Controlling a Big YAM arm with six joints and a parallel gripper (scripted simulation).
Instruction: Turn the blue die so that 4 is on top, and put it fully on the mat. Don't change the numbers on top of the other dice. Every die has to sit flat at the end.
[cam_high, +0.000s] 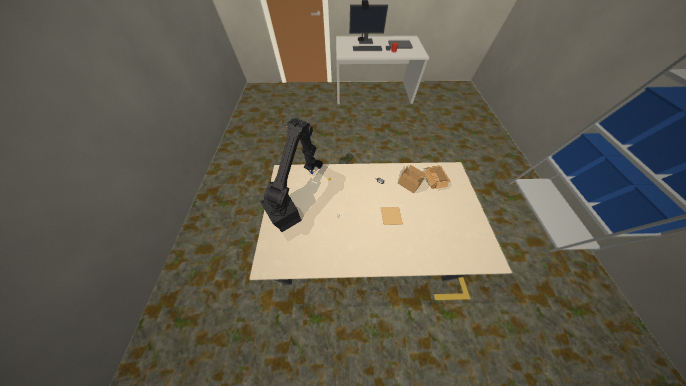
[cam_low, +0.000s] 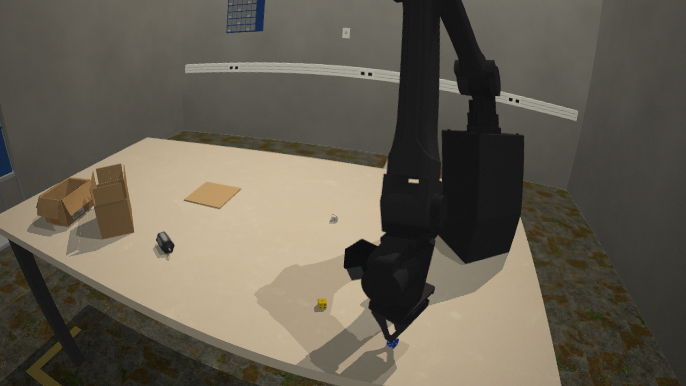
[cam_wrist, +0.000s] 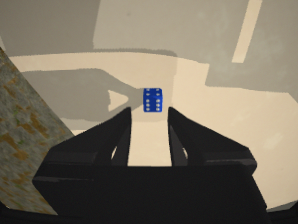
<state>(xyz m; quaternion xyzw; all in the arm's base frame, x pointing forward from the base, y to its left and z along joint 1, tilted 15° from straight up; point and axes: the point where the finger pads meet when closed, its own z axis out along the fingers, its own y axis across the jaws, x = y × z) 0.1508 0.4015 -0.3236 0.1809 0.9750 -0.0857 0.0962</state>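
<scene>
The blue die (cam_wrist: 153, 100) lies on the table near its edge, close to the arm's base; it also shows in the exterior view (cam_low: 392, 343). The face towards the wrist camera shows two columns of pips. My gripper (cam_wrist: 149, 113) points down at the die with its fingers partly open. The tips stand on either side of the die with a gap on each side (cam_low: 391, 337). The brown mat (cam_low: 212, 194) lies flat far across the table. A yellow die (cam_low: 322, 303) sits a short way from the gripper. A white die (cam_low: 333, 218) sits further in.
Two open cardboard boxes (cam_low: 85, 200) stand at the far end of the table. A small black object (cam_low: 164, 242) lies near them. The table edge runs close beside the blue die, with the patterned floor below.
</scene>
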